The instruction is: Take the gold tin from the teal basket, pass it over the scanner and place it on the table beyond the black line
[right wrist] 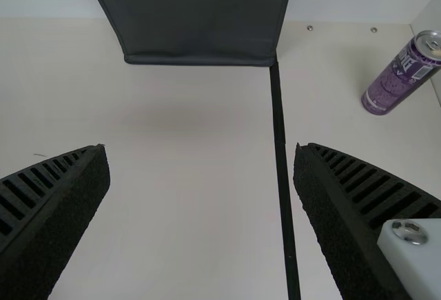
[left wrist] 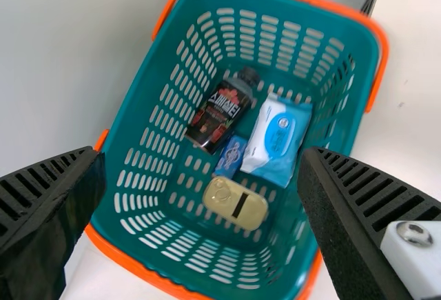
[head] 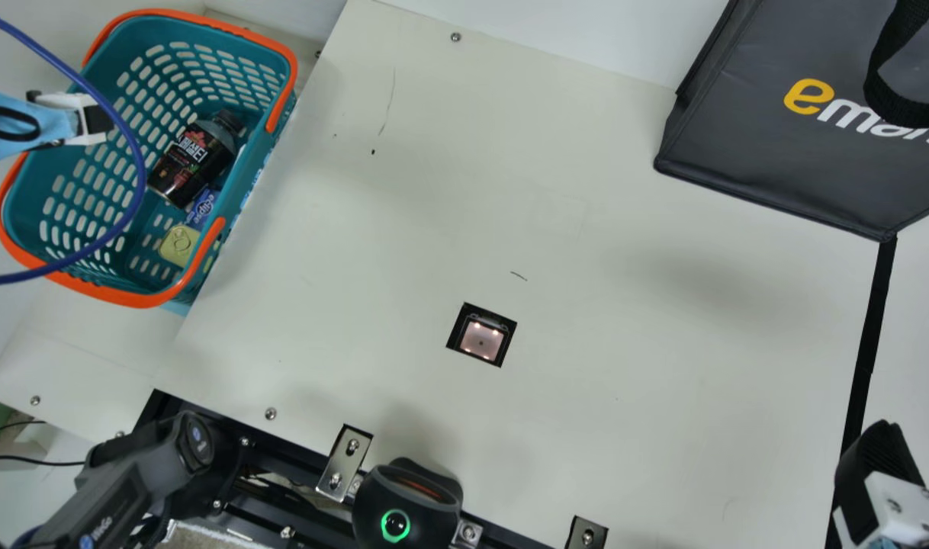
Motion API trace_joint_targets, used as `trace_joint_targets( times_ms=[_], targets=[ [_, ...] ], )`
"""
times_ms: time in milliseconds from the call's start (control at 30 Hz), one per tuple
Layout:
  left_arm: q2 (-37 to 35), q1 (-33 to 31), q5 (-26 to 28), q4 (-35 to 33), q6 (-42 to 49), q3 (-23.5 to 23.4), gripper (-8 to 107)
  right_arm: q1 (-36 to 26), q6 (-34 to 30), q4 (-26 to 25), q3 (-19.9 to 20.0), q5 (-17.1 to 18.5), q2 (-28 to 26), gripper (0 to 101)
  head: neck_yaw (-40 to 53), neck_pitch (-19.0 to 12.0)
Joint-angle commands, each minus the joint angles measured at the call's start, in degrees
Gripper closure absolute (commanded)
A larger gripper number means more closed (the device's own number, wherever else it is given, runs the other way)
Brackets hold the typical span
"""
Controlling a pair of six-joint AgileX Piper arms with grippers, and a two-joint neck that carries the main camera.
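Teal basket [head: 148, 300] stands at ten o'clock in the main view, gold tin [head: 178, 245] inside, toward five o'clock; left gripper [head: 98, 120] is above, right gripper [head: 876, 457] at four o'clock. Left wrist view: jaws are apart, the tin lower between them, untouched. Right wrist view: jaws are apart also.

Basket [head: 140, 300] left of scanner [head: 480, 340], bag [head: 808, 179] right

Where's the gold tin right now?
In the left wrist view, the gold tin lies in the teal basket, right beside the small blue pack and near the white-and-blue packet.
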Motion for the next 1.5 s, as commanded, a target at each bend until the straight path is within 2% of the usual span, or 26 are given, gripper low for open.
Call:
trace_joint_targets(
  times_ms=[0, 233, 500, 967, 1467],
  targets=[
    [2.97, 1.31, 0.17, -0.8, 6.47, -0.62, 9, 0.0, 0.0, 0.0, 0.0, 0.0, 0.0, 6, 0.23, -1.66],
    [10.12, 2.78, 0.22, -2.21, 13.48, -2.45, 9, 0.0, 0.0, 0.0, 0.0, 0.0, 0.0, 6, 0.23, -1.66],
    [17.92, 2.22, 0.05, -2.94, 16.74, -4.12, 9, 0.0, 0.0, 0.0, 0.0, 0.0, 0.0, 6, 0.23, -1.66],
    [29.13, -1.25, -1.13, -3.24, 17.44, -7.66, 9, 0.0, 0.0, 0.0, 0.0, 0.06, 0.0, 6, 0.23, -1.66],
    [36.52, -4.19, -4.7, -2.87, 15.86, -8.92, 9, 0.0, 0.0, 0.0, 0.0, 0.06, 0.0, 6, 0.23, -1.66]
  ],
)
